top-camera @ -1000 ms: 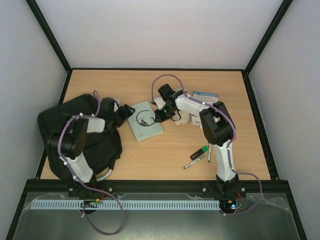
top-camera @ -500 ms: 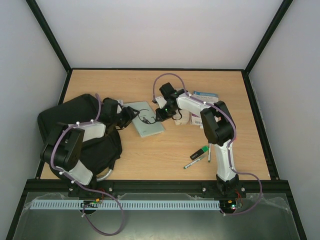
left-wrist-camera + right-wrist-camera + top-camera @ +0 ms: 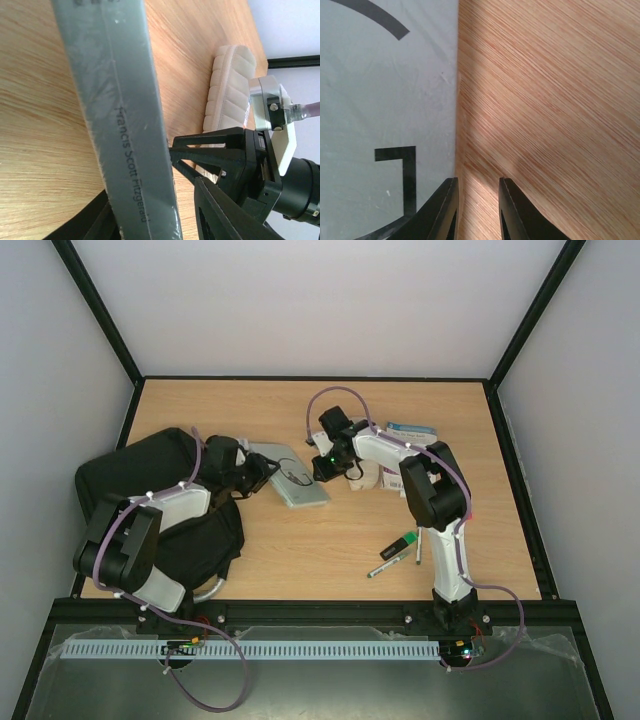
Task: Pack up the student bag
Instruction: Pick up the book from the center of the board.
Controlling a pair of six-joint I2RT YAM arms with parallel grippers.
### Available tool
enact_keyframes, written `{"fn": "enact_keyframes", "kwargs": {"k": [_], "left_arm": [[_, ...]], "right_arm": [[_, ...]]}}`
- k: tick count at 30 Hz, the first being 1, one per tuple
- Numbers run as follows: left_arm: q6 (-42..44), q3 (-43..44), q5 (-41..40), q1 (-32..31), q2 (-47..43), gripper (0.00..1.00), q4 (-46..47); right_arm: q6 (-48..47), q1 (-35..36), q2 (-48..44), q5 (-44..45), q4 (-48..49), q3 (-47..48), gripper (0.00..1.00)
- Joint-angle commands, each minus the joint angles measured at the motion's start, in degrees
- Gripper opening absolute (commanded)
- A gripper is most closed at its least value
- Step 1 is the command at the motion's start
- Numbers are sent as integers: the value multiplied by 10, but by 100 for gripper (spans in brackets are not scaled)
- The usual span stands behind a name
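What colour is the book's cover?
The book is pale grey-green with black markings; the right wrist view shows it best.

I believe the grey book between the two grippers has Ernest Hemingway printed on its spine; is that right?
Not quite: the spine of the grey book reads Francis Scott Fitzgerald, as the left wrist view shows. It does sit between the left gripper and the right gripper.
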Motion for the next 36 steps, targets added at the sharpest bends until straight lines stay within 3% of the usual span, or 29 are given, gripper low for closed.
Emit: {"fn": "enact_keyframes", "kwargs": {"k": [1, 15, 20, 30, 36], "left_arm": [[0, 22, 20, -10, -11, 36, -28], [43, 63, -3, -10, -37, 19, -105], [53, 69, -3, -9, -40, 11, -117], [116, 102, 42, -9, -90, 2, -83], [115, 114, 104, -9, -125, 2, -4]], "right_arm": [[-3, 21, 42, -4, -48, -27, 23], [-2, 10, 13, 3, -49, -26, 26], [6, -32, -26, -23, -59, -23, 29], [15, -138, -182, -199, -34, -80, 59], [-10, -150, -232, -334, -14, -124, 75]]}}
